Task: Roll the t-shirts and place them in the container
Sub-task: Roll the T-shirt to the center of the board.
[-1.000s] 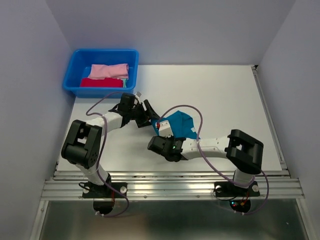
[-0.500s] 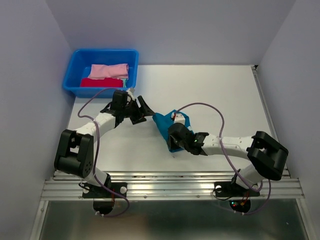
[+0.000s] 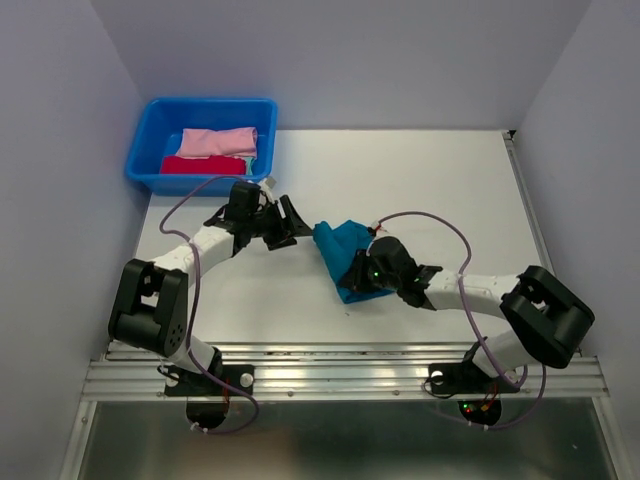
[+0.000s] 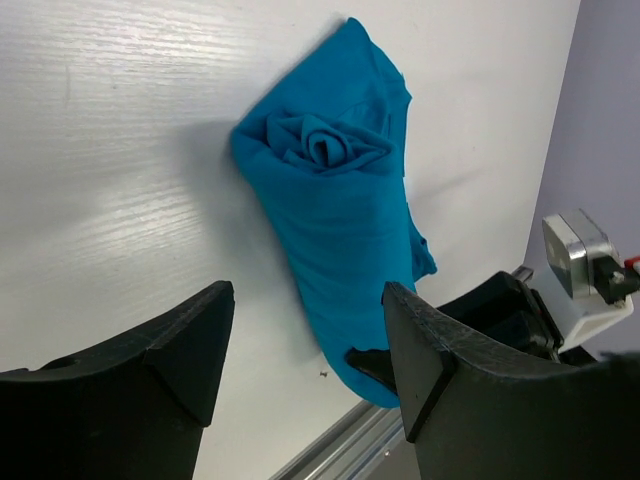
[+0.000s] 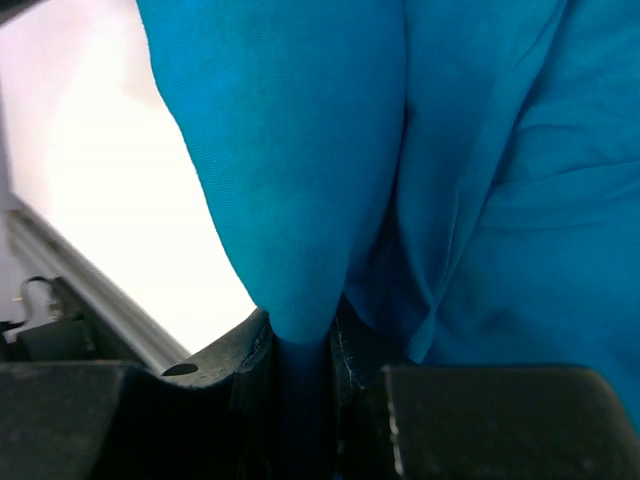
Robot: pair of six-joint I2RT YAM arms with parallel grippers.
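Since a second ago the right arm (image 3: 500, 290) has swung rightward; the teal shirt (image 3: 338, 250) lies narrower on the desk (image 3: 450, 190), near end pinched by the right end effector (image 3: 365, 276), left end effector (image 3: 292, 228) spread beside its coil. Roll looks loose; pink shirt (image 3: 218, 141), red shirt (image 3: 203, 165) wait in tub (image 3: 150, 118).

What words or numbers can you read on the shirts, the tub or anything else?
None: no word, number or sign can be read in any view.
The teal shirt, pink shirt, red shirt and tub are all plain.
The small box at the edge of the left wrist view shows no lettering that can be made out.
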